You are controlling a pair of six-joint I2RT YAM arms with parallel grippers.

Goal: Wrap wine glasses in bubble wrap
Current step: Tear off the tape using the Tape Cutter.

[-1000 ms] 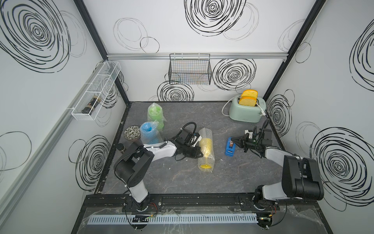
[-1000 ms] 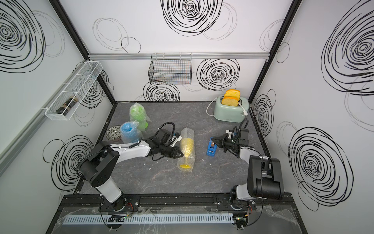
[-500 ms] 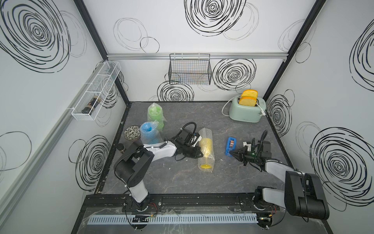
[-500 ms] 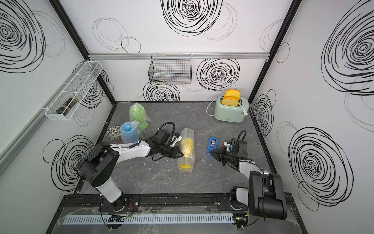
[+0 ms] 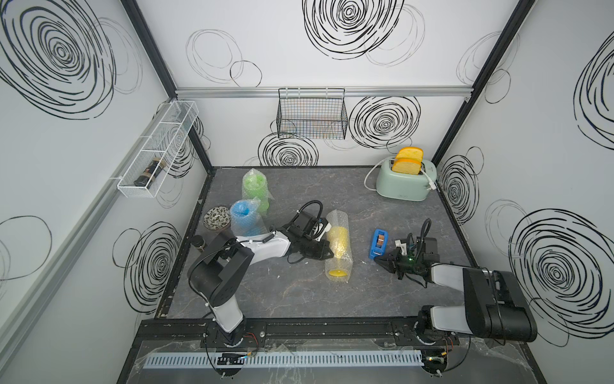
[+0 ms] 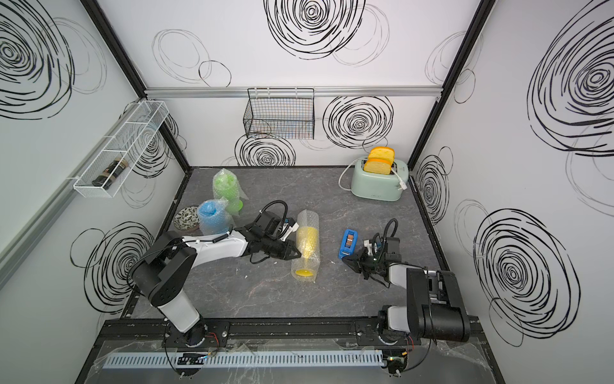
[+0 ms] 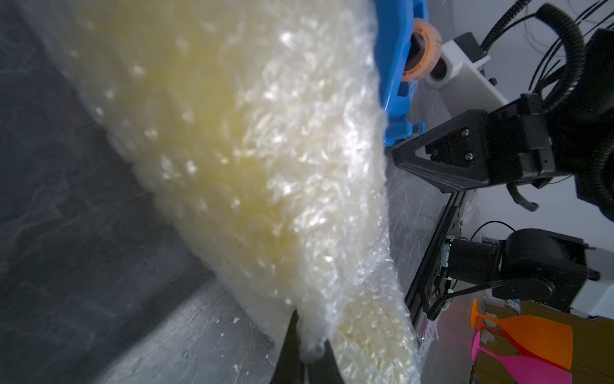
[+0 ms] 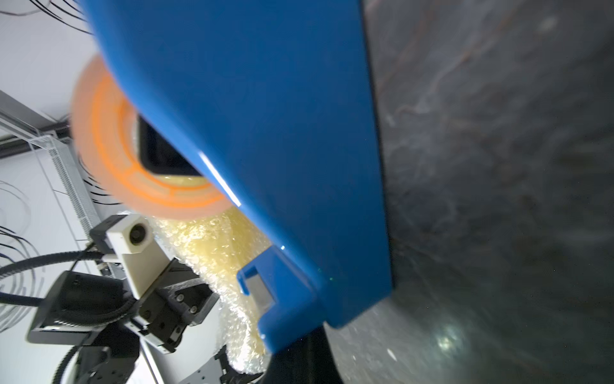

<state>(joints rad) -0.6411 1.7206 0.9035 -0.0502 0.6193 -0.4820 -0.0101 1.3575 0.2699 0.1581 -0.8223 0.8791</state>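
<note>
A yellow wine glass point(image 5: 338, 241) lies mid-table rolled inside a tube of bubble wrap point(image 5: 336, 272), foot toward the front. My left gripper point(image 5: 329, 254) is shut on a pinch of that bubble wrap point(image 7: 265, 166) at the roll's left side, its tips point(image 7: 307, 352) buried in the film. The green wine glass point(image 5: 254, 188) and the blue wine glass point(image 5: 244, 221) stand wrapped at the back left. My right gripper point(image 5: 378, 261) is shut, low over the table just in front of the blue tape dispenser point(image 5: 378, 242); I see nothing between its fingers point(image 8: 299, 362).
A mint toaster point(image 5: 403, 183) with toast stands at the back right. A patterned bowl point(image 5: 217, 217) and a small dark jar point(image 5: 199, 242) sit by the left edge. A wire basket point(image 5: 312, 116) and a white rack point(image 5: 159, 149) hang on the walls.
My right gripper has drawn away from beside the tape dispenser toward the front of the table, still shut. The left gripper and the wrapped yellow glass have stayed in place.
</note>
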